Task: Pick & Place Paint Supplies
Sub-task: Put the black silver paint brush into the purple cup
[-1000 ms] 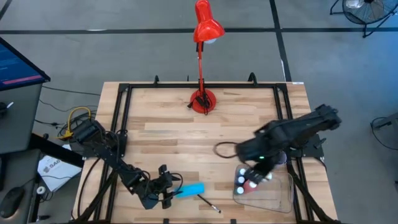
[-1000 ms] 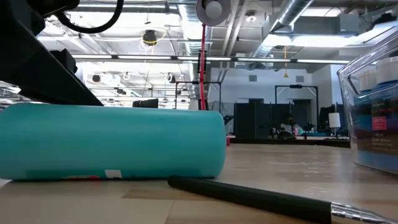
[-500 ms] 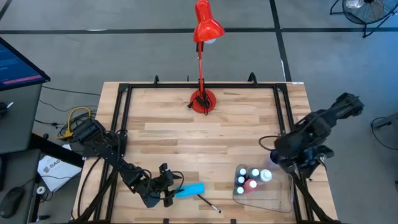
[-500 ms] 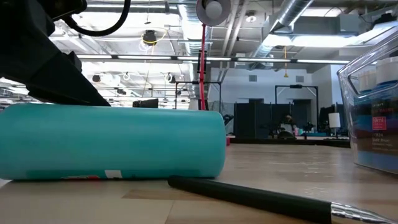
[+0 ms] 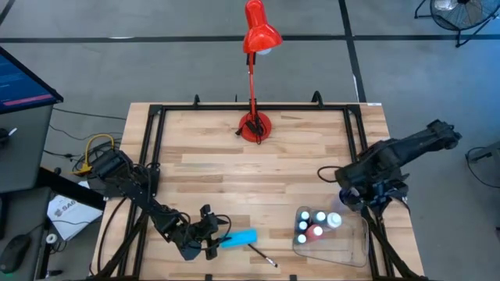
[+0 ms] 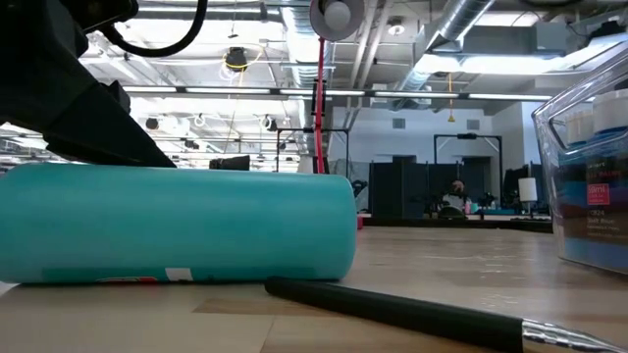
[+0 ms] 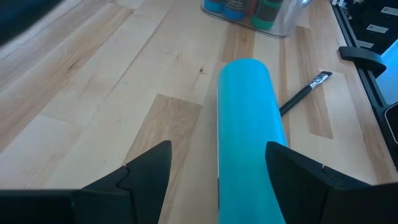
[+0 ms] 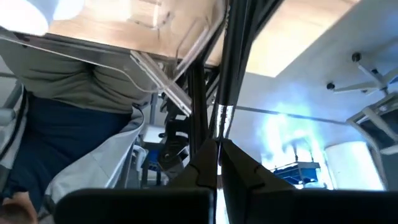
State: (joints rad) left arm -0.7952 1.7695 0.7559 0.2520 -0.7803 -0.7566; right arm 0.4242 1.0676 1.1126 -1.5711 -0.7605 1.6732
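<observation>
Straddling the teal tube, left gripper open.
Right gripper closed on a thin brush, by the table's right edge.

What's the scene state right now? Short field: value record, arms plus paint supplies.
left gripper: open, fingers either side of the teal tube, not closed on it
teal tube: lying flat near the table's front edge
paintbrush: flat on the table beside the tube, untouched
right gripper: shut, raised by the table's right edge, pointing off the table
clear tray: front right, holds several white-capped paint bottles
red lamp: back centre
</observation>
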